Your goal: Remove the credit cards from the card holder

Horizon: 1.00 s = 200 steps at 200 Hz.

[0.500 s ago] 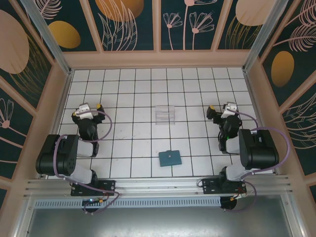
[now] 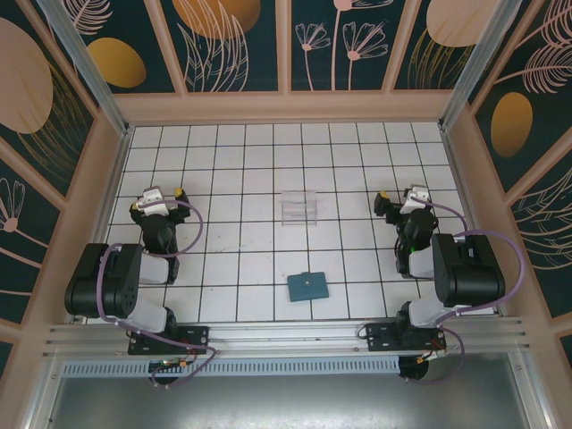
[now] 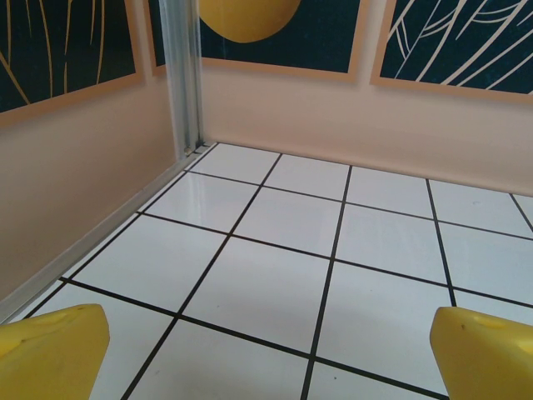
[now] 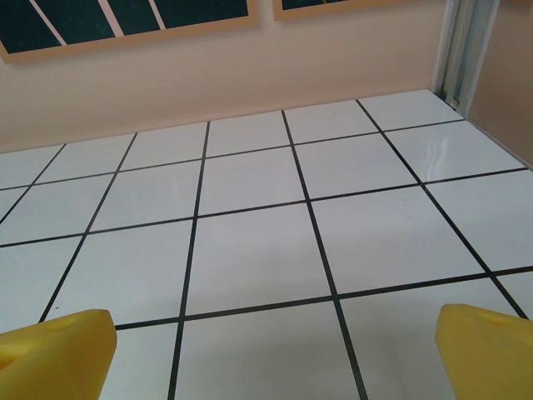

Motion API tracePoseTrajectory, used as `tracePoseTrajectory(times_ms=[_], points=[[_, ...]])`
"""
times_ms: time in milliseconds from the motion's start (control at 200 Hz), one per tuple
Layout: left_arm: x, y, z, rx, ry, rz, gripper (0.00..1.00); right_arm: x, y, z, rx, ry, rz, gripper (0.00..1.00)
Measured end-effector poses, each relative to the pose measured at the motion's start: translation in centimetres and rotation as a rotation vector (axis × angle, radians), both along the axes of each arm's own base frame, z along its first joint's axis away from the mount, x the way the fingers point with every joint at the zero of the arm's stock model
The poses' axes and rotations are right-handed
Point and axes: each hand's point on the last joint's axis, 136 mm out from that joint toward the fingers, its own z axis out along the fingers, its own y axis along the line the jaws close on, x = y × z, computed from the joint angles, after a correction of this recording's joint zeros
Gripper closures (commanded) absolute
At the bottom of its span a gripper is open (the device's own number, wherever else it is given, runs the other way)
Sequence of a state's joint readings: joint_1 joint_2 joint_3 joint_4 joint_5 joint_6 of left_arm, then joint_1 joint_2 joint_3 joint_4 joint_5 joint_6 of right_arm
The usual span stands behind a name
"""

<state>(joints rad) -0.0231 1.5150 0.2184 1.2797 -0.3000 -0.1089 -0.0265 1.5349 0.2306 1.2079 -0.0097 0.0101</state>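
Observation:
The slate-blue card holder (image 2: 308,286) lies flat and folded on the white tiles near the front middle, its small stud facing up. The credit cards are hidden. My left gripper (image 2: 158,197) is held above the left side of the floor, well left of the holder. Its yellow fingertips (image 3: 50,350) stand wide apart over bare tile, so the left gripper (image 3: 271,354) is open and empty. My right gripper (image 2: 407,195) sits at the right side, up and right of the holder. The right gripper (image 4: 271,354) is open too, with yellow fingertips (image 4: 487,350) apart and only tile between them.
A clear plastic box (image 2: 300,207) stands in the middle of the floor, behind the holder. Peach walls (image 2: 286,107) enclose the tiled floor on three sides. A metal corner post (image 3: 181,75) rises ahead of the left gripper.

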Motion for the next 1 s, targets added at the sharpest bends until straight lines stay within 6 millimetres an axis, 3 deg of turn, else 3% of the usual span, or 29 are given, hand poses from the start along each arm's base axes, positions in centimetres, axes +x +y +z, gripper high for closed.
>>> tracePoseTrajectory(times_ms=[370,485,751,871,1001], points=[[0.0,0.0,0.0,0.001,0.01,-0.001,0.01,0.0,0.0,-0.1,-0.002,0.008,0.001,0.01],[0.1,-0.3,0.9,0.004,0.016,0.009,0.02,0.7,0.7,0.5,-0.015,0.033,0.018,0.01],[0.2,-0.7,6.4,-0.062,-0.036,0.03,0.02,3.0,5.7,4.8,-0.043,0.117,0.104,0.04],[0.1,-2.2,7.4,-0.121,-0.021,-0.031,0.06,1.5,7.8,4.8,0.024,0.225,0.145,0.1],[0.6,-5.0,6.8,-0.193,0.064,-0.15,0.08,-1.3,10.6,3.1,0.094,0.388,0.204,0.16]])
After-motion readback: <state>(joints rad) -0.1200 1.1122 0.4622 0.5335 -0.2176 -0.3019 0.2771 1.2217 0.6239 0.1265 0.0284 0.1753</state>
